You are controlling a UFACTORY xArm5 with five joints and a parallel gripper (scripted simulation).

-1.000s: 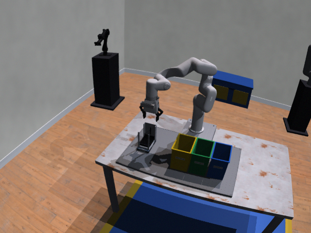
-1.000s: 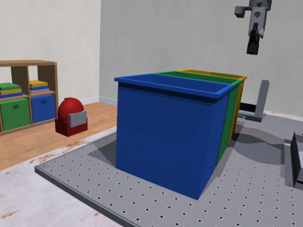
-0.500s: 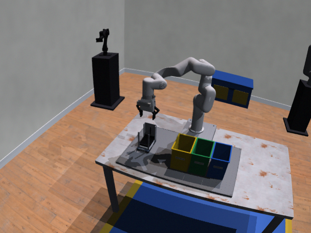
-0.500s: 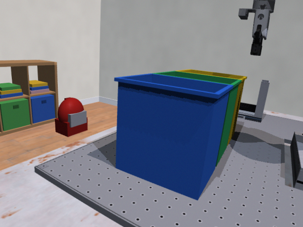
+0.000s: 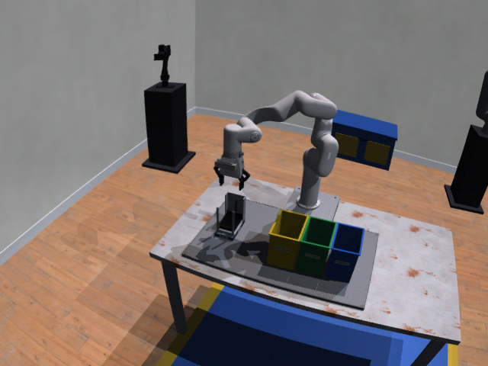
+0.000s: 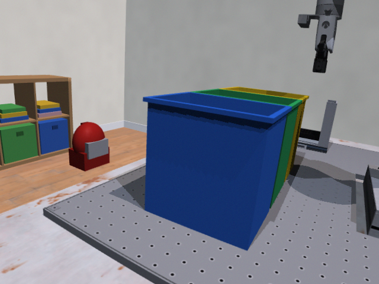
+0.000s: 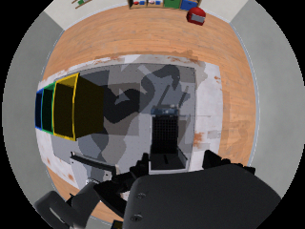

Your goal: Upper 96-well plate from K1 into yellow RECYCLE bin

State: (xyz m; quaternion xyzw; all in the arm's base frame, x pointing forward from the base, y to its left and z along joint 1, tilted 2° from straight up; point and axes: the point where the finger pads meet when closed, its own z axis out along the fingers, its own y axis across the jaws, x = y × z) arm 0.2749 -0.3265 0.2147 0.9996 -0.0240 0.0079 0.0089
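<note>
The stack rack K1 (image 5: 235, 204) (image 6: 327, 122) (image 7: 167, 113) stands on the grey perforated board, left of the bins. A dark 96-well plate (image 5: 228, 222) (image 7: 163, 139) shows in it; I cannot tell the upper plate from the lower one. My gripper (image 5: 231, 181) (image 6: 320, 62) is open and empty, hanging above the rack's back. The yellow bin (image 5: 287, 238) (image 6: 298, 122) (image 7: 67, 106) stands upright at the left end of the bin row, nearest the rack.
A green bin (image 5: 317, 245) (image 6: 283, 147) (image 7: 46, 107) and a blue bin (image 5: 345, 252) (image 6: 208, 165) (image 7: 38, 109) stand upright beside the yellow one. The arm's base (image 5: 309, 198) rises behind the bins. The perforated board (image 5: 354, 291) (image 6: 183, 244) lies on a rust-stained table (image 5: 413, 275).
</note>
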